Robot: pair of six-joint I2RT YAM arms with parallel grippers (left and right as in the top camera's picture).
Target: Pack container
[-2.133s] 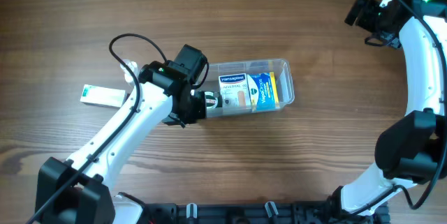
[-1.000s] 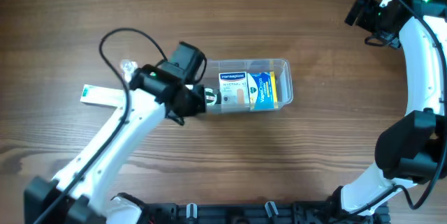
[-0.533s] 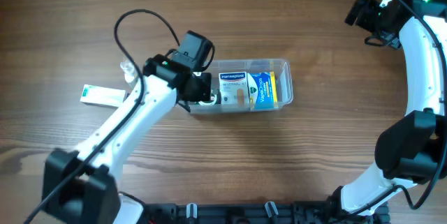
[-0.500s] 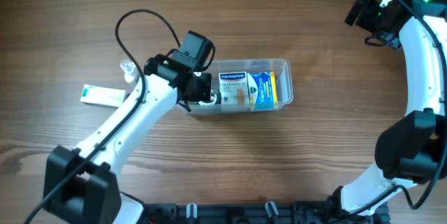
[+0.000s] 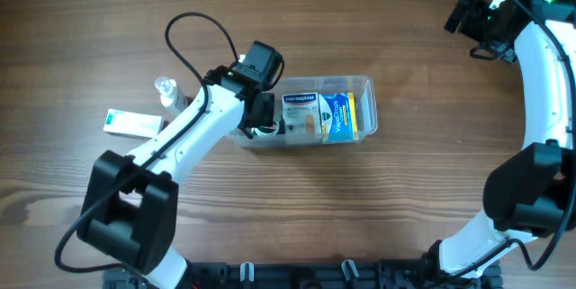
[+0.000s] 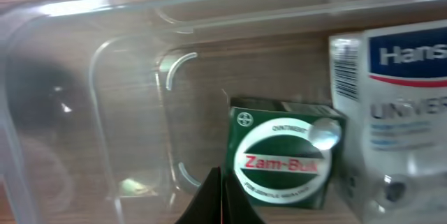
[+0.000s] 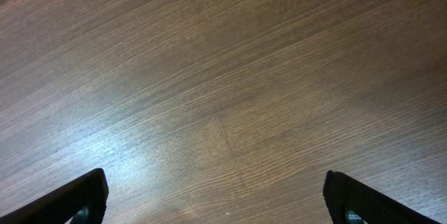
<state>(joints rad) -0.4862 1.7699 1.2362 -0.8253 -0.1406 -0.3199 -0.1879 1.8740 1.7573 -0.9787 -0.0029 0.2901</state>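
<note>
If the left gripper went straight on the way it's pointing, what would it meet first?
Probably the green Zam-Buk box, lying in the container just right of the shut left gripper. Depth is unclear, so it might miss the box and meet the container's floor instead.

Robot lab, 2 arms (image 5: 193, 125), wooden table (image 5: 387, 208)
</note>
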